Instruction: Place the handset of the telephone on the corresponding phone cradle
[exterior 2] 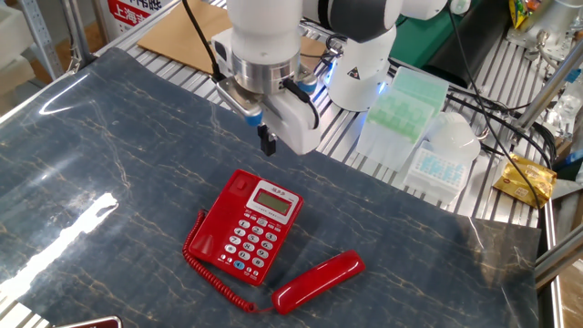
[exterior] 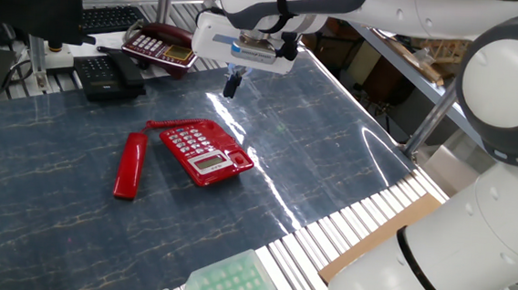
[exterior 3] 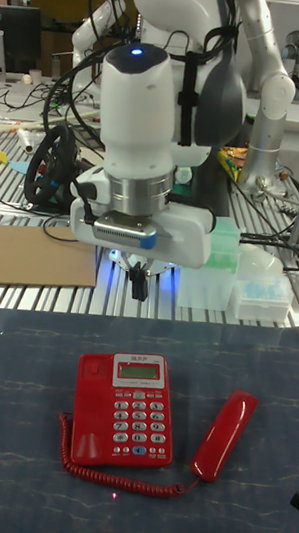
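In one fixed view, the handset [exterior: 129, 164] lies off-hook, flat beside the telephone [exterior: 203, 151], its cradle [exterior: 171, 124] bare; a maroon phone [exterior: 159, 45] and a black phone [exterior: 107, 72] sit beyond.

In the other fixed view, the gripper [exterior 2: 267, 143] hangs above the telephone's display end, fingers together, empty.

In the tall fixed view, nothing blocks the handset.

Dark marbled table [exterior: 70, 232] under glare — cardboard sheet [exterior 3: 25, 258] on slatted bench; aluminium frame posts [exterior: 430, 120] seen beyond.
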Controlling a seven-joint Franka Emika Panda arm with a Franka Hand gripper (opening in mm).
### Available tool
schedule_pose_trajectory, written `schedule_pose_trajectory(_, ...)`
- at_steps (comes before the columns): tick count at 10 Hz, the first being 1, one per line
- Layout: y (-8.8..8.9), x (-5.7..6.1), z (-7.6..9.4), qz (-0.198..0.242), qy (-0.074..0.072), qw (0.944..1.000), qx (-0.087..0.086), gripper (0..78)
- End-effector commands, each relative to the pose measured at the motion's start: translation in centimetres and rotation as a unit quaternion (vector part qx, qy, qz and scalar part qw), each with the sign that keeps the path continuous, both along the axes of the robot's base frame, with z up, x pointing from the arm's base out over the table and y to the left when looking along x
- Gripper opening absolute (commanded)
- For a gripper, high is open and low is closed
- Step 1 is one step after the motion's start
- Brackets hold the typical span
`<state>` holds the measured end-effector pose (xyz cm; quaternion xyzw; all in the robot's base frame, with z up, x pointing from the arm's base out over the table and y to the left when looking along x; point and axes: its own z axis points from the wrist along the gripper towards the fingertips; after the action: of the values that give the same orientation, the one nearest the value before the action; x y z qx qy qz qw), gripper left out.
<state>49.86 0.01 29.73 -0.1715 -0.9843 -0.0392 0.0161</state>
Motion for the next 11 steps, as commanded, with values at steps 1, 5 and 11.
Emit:
schedule_pose_trajectory(1, 0.41, 0.00, 0.21, -0.009, -0.015, 0.9998, 0.006, 0.0)
schedule_pose_trajectory(5, 0.80, -0.06, 0.30, -0.013, -0.016, 0.9997, 0.013, 0.0)
schedule_pose_trajectory(11, 0.80, -0.06, 0.30, -0.008, -0.017, 0.9998, 0.009, 0.0)
